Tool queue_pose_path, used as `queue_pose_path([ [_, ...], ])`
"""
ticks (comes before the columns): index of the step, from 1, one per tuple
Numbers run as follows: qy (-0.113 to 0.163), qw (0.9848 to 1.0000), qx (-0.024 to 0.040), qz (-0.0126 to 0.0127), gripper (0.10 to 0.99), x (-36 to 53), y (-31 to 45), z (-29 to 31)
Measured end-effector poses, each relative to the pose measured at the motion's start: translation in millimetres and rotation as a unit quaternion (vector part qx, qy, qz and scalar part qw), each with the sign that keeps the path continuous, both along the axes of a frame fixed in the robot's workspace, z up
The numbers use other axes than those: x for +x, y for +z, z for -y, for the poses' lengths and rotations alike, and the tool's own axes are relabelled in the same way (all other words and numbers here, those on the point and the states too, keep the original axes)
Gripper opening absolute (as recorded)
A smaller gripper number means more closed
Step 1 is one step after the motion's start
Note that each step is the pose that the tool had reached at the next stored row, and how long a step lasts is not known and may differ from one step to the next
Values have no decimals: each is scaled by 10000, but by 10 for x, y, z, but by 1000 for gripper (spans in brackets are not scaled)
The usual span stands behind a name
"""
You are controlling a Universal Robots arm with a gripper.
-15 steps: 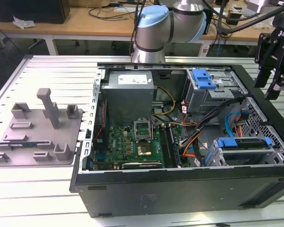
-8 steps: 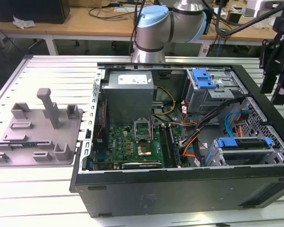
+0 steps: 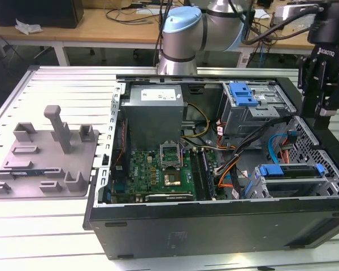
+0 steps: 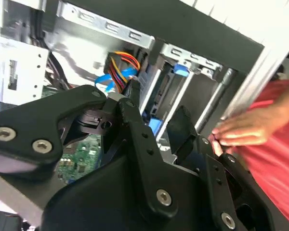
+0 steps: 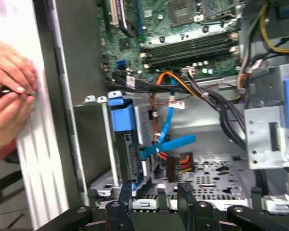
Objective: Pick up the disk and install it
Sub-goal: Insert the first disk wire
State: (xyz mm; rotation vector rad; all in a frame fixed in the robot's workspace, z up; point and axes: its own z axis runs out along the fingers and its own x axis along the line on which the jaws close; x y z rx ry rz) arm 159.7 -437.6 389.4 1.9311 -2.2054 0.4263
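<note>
Two hands (image 5: 9,72) rest at the table's edge beyond the computer case (image 3: 214,226), at the left of the first wrist view, not under the gripper (image 5: 156,190), whose jaws stand apart, holding nothing. The disk (image 3: 288,171) sits in the drive cage (image 3: 327,183) at the exterior view's lower right. My worry: the jaws could snag the blue cable (image 5: 171,144) beside the cage.

The disk (image 3: 288,171) stands on edge, slotted into the grey drive cage (image 3: 334,179) at the exterior view's right end of the open computer case (image 3: 214,228). Its blue plastic frame (image 5: 122,119) caps the upper edge, with the metal body sunk into the cage beneath it.
</note>
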Motion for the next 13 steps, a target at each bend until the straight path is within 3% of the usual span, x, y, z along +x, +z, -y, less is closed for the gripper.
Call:
queue_pose_path([
  [2,0,9999,-107,0,502,-21,-12,-41],
  [6,-4,9998,-192,-5,486,-31,-70,-134],
  [7,-7,9998,-196,-9,420,-32,-80,-143],
  [8,-10,9998,-199,-16,420,-31,-92,-155],
  [10,-12,9998,-199,-24,290,-31,-104,-163],
  [13,-73,9998,-200,-35,290,-30,-124,-172],
])
